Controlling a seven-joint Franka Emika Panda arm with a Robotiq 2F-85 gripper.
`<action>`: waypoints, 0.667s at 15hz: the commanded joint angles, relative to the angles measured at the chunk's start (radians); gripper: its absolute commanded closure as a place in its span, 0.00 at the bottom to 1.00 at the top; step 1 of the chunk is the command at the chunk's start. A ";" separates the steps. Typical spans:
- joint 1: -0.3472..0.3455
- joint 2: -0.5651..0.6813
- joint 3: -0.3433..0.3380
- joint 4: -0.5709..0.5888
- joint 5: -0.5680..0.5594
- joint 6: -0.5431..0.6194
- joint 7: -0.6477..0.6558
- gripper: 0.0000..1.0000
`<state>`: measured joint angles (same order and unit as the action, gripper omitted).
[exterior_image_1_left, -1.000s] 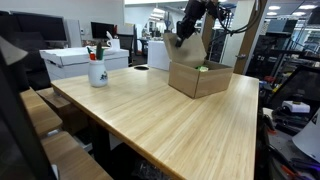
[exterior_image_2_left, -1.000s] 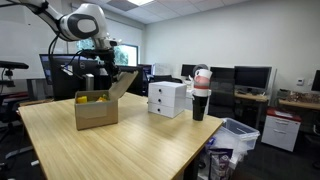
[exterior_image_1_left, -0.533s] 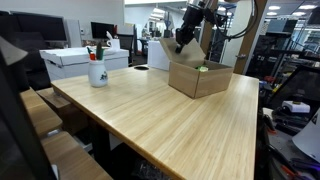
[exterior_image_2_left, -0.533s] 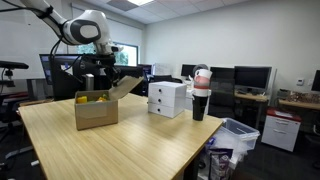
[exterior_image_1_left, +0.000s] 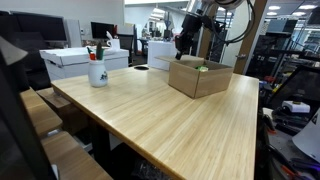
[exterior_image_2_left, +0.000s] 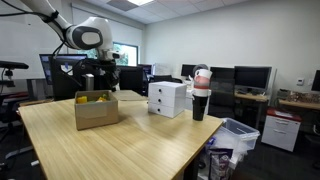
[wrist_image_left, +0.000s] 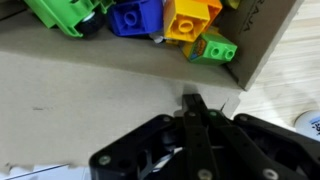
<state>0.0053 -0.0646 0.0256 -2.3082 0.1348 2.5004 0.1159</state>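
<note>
Since the box (exterior_image_1_left: 200, 78) is thin corrugated card, it is judged light, easily slid or dented, with a flap (exterior_image_1_left: 163, 63) that bends at its crease. It would best be taken by a wall edge or by the flap's free rim.

In an exterior view the box is seen at the far end of the pale wooden counter (exterior_image_1_left: 160, 120), with the flap spread outward, nearly level. The pincer (exterior_image_1_left: 183, 46) is held just above the flap. A white mug (exterior_image_1_left: 97, 72) is set well apart.

In an exterior view the box (exterior_image_2_left: 97, 112) is shown with matt brown walls and yellow blocks (exterior_image_2_left: 95, 98) at its open top. The pincer (exterior_image_2_left: 98, 86) is held just over it. A white drawer unit (exterior_image_2_left: 167, 98) and a dark cup (exterior_image_2_left: 200, 103) are placed further along.

In the wrist view the pincer (wrist_image_left: 190, 103) is seen with its fingers drawn together and nothing between them, over the dull, flat flap (wrist_image_left: 90, 85). Whether it touches cannot be told. Glossy, hard plastic blocks (wrist_image_left: 135, 15) in green, blue and yellow are heaped inside, and they are judged rigid and slippery.
</note>
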 joint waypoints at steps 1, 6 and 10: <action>0.005 0.017 -0.013 -0.002 0.065 -0.019 -0.072 0.96; 0.004 0.021 -0.017 -0.006 0.090 -0.023 -0.085 0.96; 0.007 0.013 -0.018 -0.020 0.115 -0.051 -0.109 0.96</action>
<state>0.0053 -0.0498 0.0144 -2.3077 0.1963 2.4915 0.0765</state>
